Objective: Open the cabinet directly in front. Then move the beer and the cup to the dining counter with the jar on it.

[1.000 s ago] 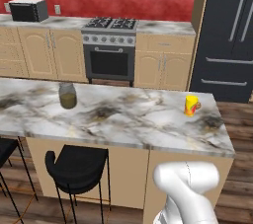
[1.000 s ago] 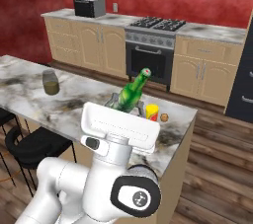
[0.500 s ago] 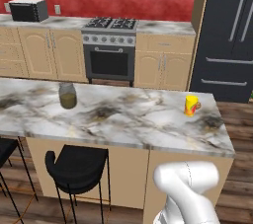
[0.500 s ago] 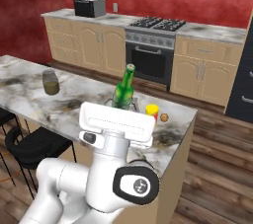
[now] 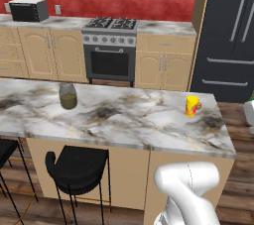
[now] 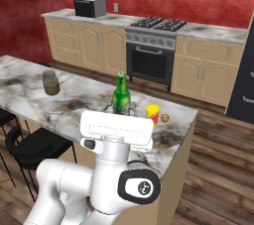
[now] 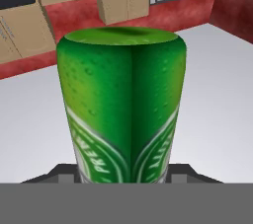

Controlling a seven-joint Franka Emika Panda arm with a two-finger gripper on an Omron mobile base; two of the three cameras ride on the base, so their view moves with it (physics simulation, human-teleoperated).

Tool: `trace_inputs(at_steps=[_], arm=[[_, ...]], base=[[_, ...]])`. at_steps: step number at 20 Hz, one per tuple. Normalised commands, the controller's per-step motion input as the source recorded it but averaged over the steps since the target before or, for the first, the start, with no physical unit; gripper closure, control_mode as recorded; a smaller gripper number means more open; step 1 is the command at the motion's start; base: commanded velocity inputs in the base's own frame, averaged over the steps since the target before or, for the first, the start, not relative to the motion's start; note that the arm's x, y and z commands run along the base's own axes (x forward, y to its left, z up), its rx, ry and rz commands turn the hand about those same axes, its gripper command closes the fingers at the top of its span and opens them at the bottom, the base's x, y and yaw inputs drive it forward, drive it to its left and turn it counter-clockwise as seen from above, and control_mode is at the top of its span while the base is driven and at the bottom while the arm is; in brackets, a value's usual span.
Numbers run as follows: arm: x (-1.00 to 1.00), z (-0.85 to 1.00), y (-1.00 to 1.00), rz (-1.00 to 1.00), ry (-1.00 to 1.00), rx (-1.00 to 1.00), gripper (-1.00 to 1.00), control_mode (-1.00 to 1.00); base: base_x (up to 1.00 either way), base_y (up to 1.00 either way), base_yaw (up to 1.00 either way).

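My gripper (image 6: pixel 120 110) is shut on the beer (image 6: pixel 120 98), a green bottle standing upright in front of the dining counter (image 6: pixel 79 101), just left of the yellow cup (image 6: pixel 153 115). In the hand view the beer (image 7: pixel 123 104) rises between my two dark fingertips (image 7: pixel 64 171), with my gripper (image 7: pixel 123 173) closed on its sides. From the left base view, the cup (image 5: pixel 192 106) stands near the right end of the dining counter (image 5: pixel 129 120) and the jar (image 5: pixel 68 95) further left. The jar (image 6: pixel 50 82) sits well left of the beer. The cabinet is out of view.
Black stools (image 5: pixel 77 167) stand at the island's near side. Behind it are a stove (image 5: pixel 110 50), low tan cabinets (image 5: pixel 161 68), a microwave (image 5: pixel 30 10) and a dark fridge (image 5: pixel 230 35). A small brown object (image 6: pixel 164 117) lies beside the cup.
The beer was tilted to the right a second ago and now stands upright in my gripper. The cup and the jar have stayed put.
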Motion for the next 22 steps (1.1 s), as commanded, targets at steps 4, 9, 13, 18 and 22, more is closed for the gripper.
trace_inputs(at_steps=[4,9,13,18,22], arm=[[-0.15,-0.09,0.00,0.01,0.11,-0.25,1.00,-1.00],[-0.02,-0.06,0.00,0.01,0.09,-0.20,1.00,-1.00],[-0.06,-0.13,0.00,0.00,0.11,-0.11,1.00,-1.00],[-0.06,-0.27,-0.05,0.00,0.15,0.00,1.00,-1.00],[-0.01,-0.27,-0.04,0.00,0.16,0.00,1.00,-1.00]], base=[[0.00,0.00,0.00],[0.00,0.00,0.00],[0.00,0.00,0.00],[0.00,0.00,0.00],[0.00,0.00,0.00]])
